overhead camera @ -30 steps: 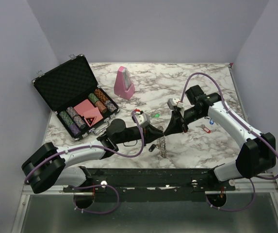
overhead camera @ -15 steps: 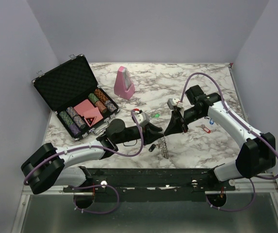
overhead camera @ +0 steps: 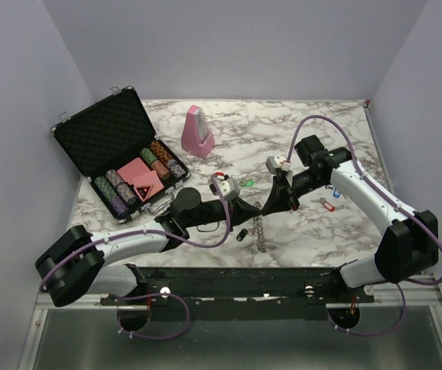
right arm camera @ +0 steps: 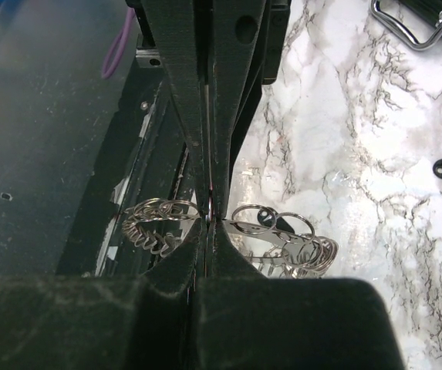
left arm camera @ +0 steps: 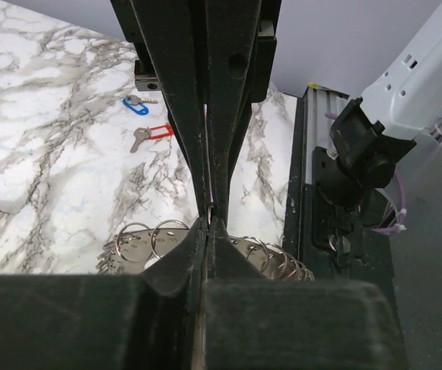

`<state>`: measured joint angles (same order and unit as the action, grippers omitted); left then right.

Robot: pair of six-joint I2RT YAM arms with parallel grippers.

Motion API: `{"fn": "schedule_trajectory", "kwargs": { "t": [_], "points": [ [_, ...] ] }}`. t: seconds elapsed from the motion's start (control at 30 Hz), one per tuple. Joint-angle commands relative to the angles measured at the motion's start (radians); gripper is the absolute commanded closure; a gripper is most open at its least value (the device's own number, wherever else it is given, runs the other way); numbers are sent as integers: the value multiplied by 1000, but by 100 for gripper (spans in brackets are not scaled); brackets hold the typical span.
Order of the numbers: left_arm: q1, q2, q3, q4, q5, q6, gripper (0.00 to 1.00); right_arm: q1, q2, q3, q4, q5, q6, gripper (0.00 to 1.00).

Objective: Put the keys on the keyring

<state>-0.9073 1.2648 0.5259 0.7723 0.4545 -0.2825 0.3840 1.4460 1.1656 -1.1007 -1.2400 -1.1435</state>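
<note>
The keyring (overhead camera: 260, 230), a silvery ring with many small loops on its rim, hangs between my two grippers over the near middle of the table. My right gripper (overhead camera: 268, 206) is shut on it, its fingertips (right arm camera: 219, 231) pinching the rim of the keyring (right arm camera: 282, 231). From the opposite side my left gripper (overhead camera: 245, 206) is shut on the keyring (left arm camera: 140, 243). The keys lie loose on the marble: a green key (overhead camera: 246, 183), a black key (overhead camera: 241, 234), a red key (overhead camera: 325, 204) and a blue key (overhead camera: 335, 194). The left wrist view shows the red key (left arm camera: 155, 135) and blue key (left arm camera: 137, 106).
An open black poker-chip case (overhead camera: 120, 158) stands at the left, its handle (right arm camera: 421, 31) toward the arms. A pink metronome (overhead camera: 197, 132) stands at the back middle. The black base rail (overhead camera: 244, 285) runs along the near edge.
My left gripper has stayed in place, at the right gripper's tips. The right arm and the keyring stay where they were.
</note>
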Motion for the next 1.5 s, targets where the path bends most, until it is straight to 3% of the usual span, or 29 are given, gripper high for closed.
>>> {"fn": "schedule_trajectory", "kwargs": {
  "t": [0.0,0.17,0.4,0.5,1.0,1.47],
  "points": [
    [-4,5,22,8,24,2,100,3,4,0,2,-27,5,100],
    [-2,-13,3,10,-5,8,100,3,2,2,1,-27,5,98],
    [-1,-59,-40,30,-39,19,100,3,1,5,1,-16,5,70],
    [1,-68,-56,54,-36,14,100,3,-3,5,1,-13,5,64],
    [5,-176,-156,136,41,203,100,0,-12,14,-39,-16,-51,60],
    [5,-338,-136,-143,118,511,100,-23,-15,17,-50,-22,-68,59]
  ]
}}
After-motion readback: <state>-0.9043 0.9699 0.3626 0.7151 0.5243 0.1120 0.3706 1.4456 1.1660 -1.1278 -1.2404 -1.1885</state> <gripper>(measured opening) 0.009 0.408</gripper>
